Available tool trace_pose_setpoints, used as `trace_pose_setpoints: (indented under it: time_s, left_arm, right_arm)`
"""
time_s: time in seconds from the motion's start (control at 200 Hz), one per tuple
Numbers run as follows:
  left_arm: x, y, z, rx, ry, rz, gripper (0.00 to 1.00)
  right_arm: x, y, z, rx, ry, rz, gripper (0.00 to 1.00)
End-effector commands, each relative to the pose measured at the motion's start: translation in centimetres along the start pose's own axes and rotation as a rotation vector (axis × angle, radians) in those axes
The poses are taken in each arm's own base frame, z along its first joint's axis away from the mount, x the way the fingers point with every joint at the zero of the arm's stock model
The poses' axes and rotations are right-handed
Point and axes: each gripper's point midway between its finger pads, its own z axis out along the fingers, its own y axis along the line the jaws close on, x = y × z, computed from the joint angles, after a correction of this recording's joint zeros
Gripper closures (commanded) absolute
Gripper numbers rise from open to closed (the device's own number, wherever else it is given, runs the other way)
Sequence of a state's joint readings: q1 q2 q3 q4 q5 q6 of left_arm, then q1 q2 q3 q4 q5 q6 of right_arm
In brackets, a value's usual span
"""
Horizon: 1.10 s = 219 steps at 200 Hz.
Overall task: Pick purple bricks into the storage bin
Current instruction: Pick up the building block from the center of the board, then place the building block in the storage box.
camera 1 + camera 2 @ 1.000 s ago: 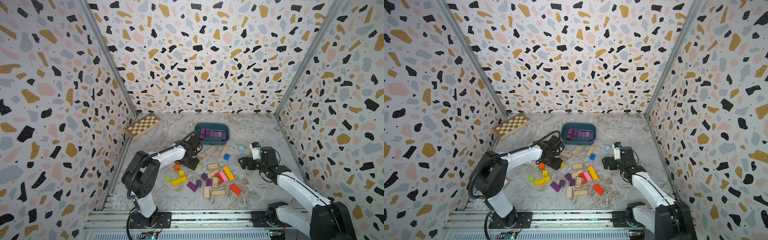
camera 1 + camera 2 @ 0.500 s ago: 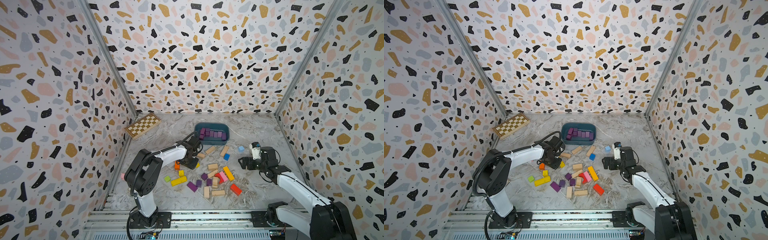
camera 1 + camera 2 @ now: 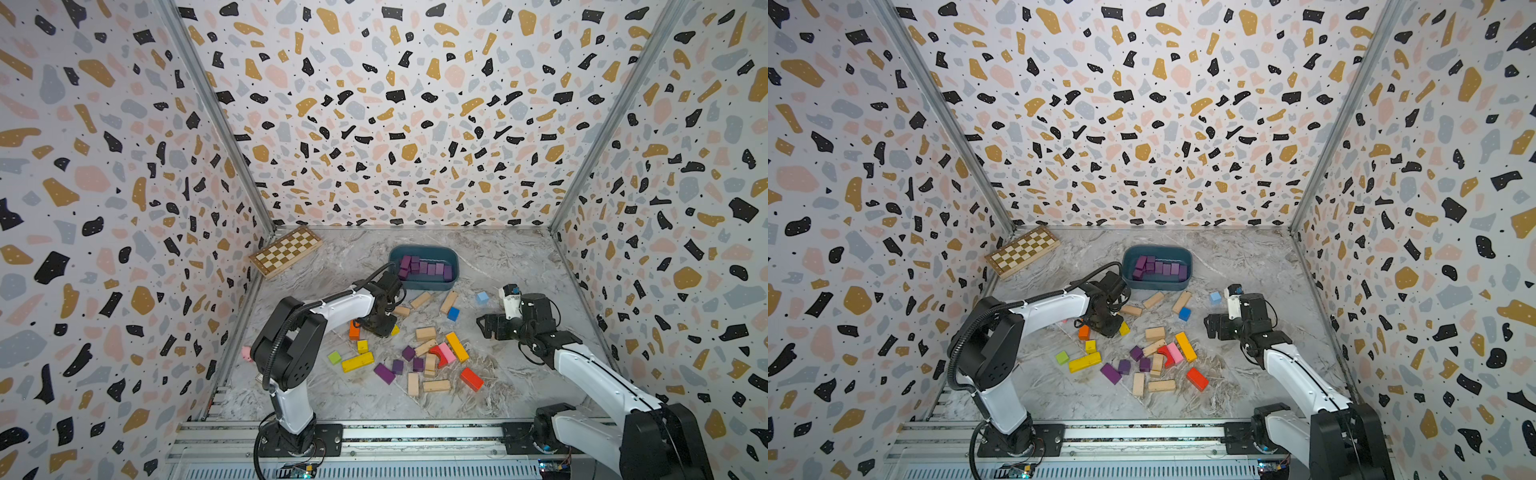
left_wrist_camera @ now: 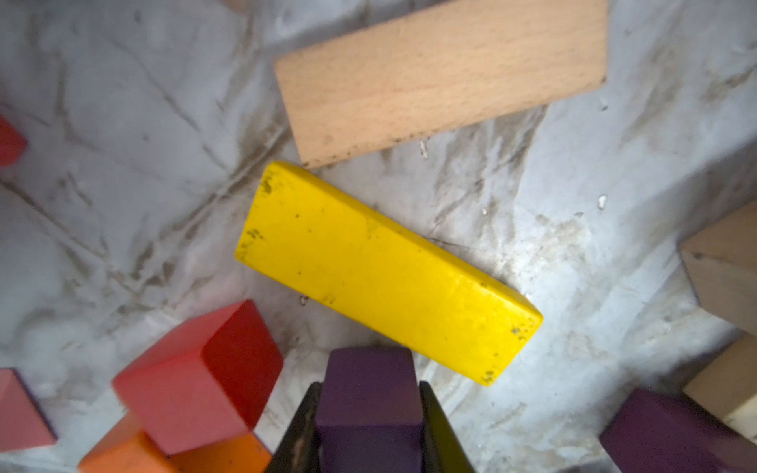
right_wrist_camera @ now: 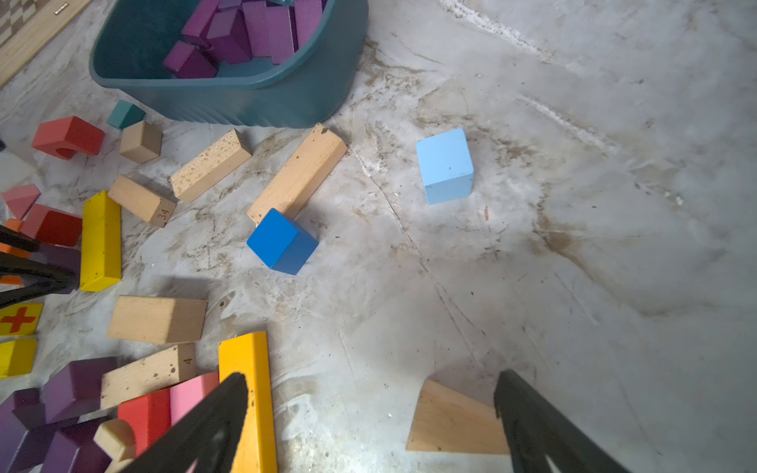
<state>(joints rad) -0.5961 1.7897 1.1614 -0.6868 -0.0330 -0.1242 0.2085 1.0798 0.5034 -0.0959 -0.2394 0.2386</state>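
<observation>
At the near edge of the clutter, several loose purple bricks [image 3: 384, 372] are seen on the worktop [image 3: 332, 395], wedged among plain wooden blocks [image 3: 436, 385], so the task is judged well short of done.

Just beyond them, the left hand [image 4: 369, 385] is closed on a held purple brick [image 4: 368, 413], which is pinched between the two dark fingers [image 4: 303, 430] near their tips. So shallow a pinch could be lost on the lift, and the brick would be dropped back into the clutter. Whether the brick is already clear of the worktop cannot be told from the wrist view. A red cube [image 4: 205, 376] and a yellow bar [image 4: 385, 274] are placed just beside it. If the hand is swung sideways before it is raised, either could be dragged along.

The right hand [image 5: 372, 379] is held wide open and empty, with a wooden wedge [image 5: 450, 426] lying just beside one finger. A wrong block could be taken if the hand is closed there.

Farthest off, the storage bin [image 3: 424, 286] is already lined with purple bricks [image 3: 428, 268]. Its near wall could be clipped by a low carry. A brick released from too high could be bounced off the row inside and out over the rim.
</observation>
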Motion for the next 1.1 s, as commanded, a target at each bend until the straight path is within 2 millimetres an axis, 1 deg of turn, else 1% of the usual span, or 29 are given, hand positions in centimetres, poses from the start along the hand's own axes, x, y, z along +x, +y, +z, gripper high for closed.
trace_pose_setpoints:
  time_s: [0.0,0.16,0.29,0.4,0.516,0.601,0.791,0.921,1.091]
  left_arm:
    - [-1.6,0.3,-3.3,-0.009,-0.066,-0.011,0.88]
    - [-3.4,-0.1,-6.6,0.02,-0.147,-0.002,0.89]
    - [-5.8,-0.2,-9.0,0.019,-0.21,0.026,0.89]
    - [-8.4,-0.2,-10.1,0.01,-0.236,0.052,0.89]
    - [-11.6,-1.0,-11.2,0.043,-0.283,0.072,0.9]
    - [-13.7,-1.3,-11.6,0.052,-0.311,0.083,0.9]
    - [-17.4,-2.3,-10.6,0.092,-0.322,0.1,0.9]
    - [-19.2,-3.0,-8.8,0.119,-0.319,0.095,0.91]
    - [-20.9,-3.4,-6.3,0.134,-0.307,0.084,0.92]
  right_arm:
    - [-0.3,-0.1,-0.1,0.004,-0.008,0.0,0.04]
    - [-0.3,-0.2,-0.2,0.007,-0.012,0.001,0.04]
    - [-0.3,-0.2,-0.2,0.007,-0.012,0.0,0.04]
    - [-0.3,-0.2,-0.2,0.006,-0.012,0.0,0.04]
    - [-0.3,-0.2,-0.2,0.008,-0.014,0.001,0.04]
    - [-0.3,-0.3,-0.3,0.013,-0.013,0.002,0.04]
    - [-0.2,-0.5,-0.2,0.017,-0.009,0.006,0.04]
    - [-0.2,-0.5,-0.2,0.016,-0.006,0.008,0.04]
    - [-0.1,-0.5,-0.2,0.014,-0.005,0.007,0.05]
